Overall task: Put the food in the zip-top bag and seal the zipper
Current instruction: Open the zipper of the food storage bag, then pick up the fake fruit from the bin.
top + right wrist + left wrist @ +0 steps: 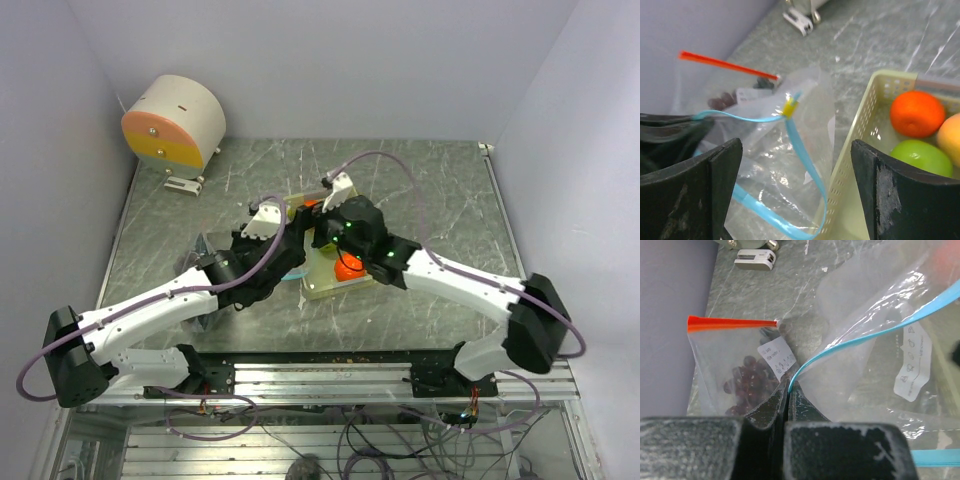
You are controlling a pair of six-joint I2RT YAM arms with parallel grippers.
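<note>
A: Left jaws?
B: Clamped tight on the zip-top bag [865, 310], pinching one side of the teal zipper [875, 332] right at the tips.
A: Right jaws?
B: Spread wide, gripping nothing. Beyond them, the bag on the left and the basket [860, 145] on the right.
A: Bag mouth?
B: Open. The two teal strips stand well apart.
A: Food?
B: Dark purple grapes [750, 382] are inside a separate bag with a red-orange zipper, by a white label [777, 357]. An orange fruit [916, 113], a green piece [921, 157] and a paler orange one [951, 137] sit in the basket.
A: Where's it all lying?
B: Mid-surface [875, 40], the bag just left of the basket, its plastic close against the basket's wall.
</note>
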